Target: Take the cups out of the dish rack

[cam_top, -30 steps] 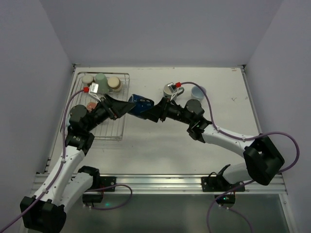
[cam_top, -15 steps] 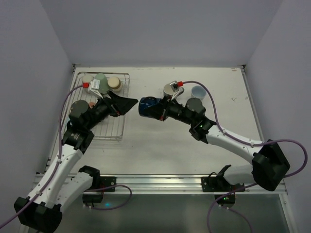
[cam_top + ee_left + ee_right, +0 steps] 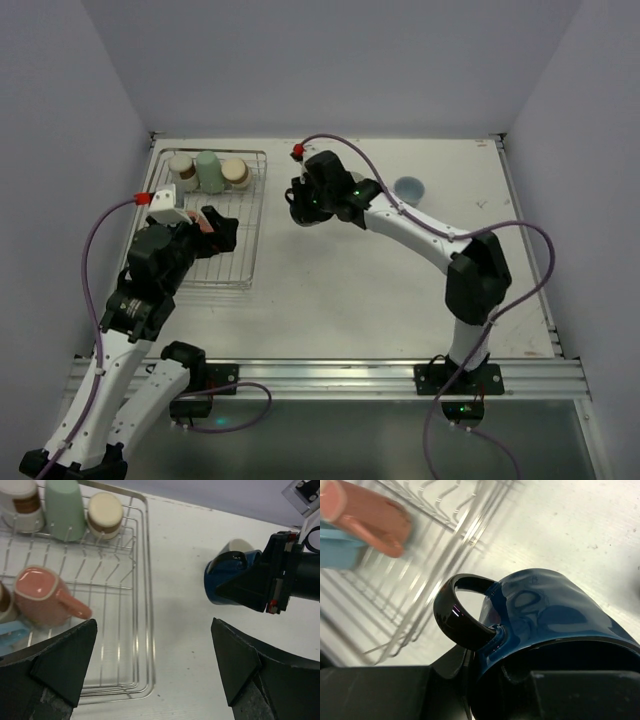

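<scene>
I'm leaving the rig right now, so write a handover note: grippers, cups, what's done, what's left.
Left gripper: open, empty, above the dish rack.
Right gripper: shut on the navy mug, held beside the rack.
Done: light blue cup stands on the table.
Left: set the navy mug down; unload the pink mug, mint cup, beige cup and white-and-brown cup, possibly more.
</scene>
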